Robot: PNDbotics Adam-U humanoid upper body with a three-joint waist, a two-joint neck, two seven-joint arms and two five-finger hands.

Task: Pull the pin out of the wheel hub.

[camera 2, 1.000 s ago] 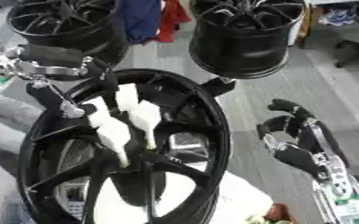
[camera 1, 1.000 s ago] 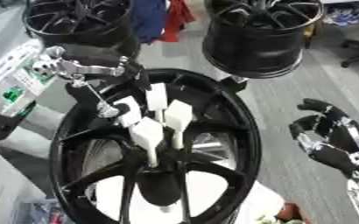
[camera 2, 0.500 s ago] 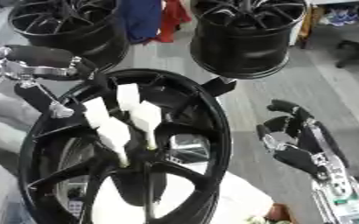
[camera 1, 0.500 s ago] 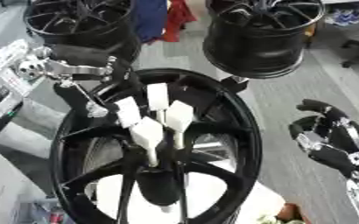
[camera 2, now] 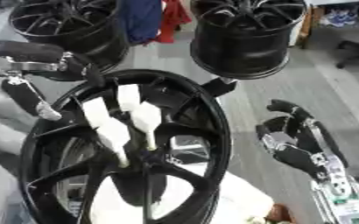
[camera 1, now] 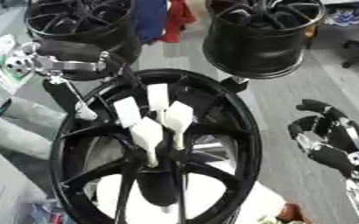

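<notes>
Hub [camera 1: 163,175] of a black spoked wheel, seen from above, with four white pins [camera 1: 158,118] standing in its centre — a tight cluster, each with a cube-like head above a thin stem, none visibly lifted clear. By this showing the task is not yet done: no pin is out, and neither hand touches one.

Left hand [camera 1: 68,59]: up and to the left of the hub, over the wheel's rim [camera 1: 244,131], fingers curled but closed on nothing that can be made out. Its thumb, with a pale tip, points toward the rim. Right hand [camera 2: 293,140]: well to the right of the hub, off the wheel, fingers relaxed and apart, idle.

What is left: bring a hand in over the spokes, pinch one pin's head, and draw it up along its stem. The pins stand close together, so the neighbours are the likely hindrance — as are the spokes around them.

Surroundings: two more black wheels beyond the hub, one upper left [camera 1: 75,22], one upper right [camera 1: 263,35]; blue and red cloth [camera 1: 163,17] between them; grey floor to the right.
</notes>
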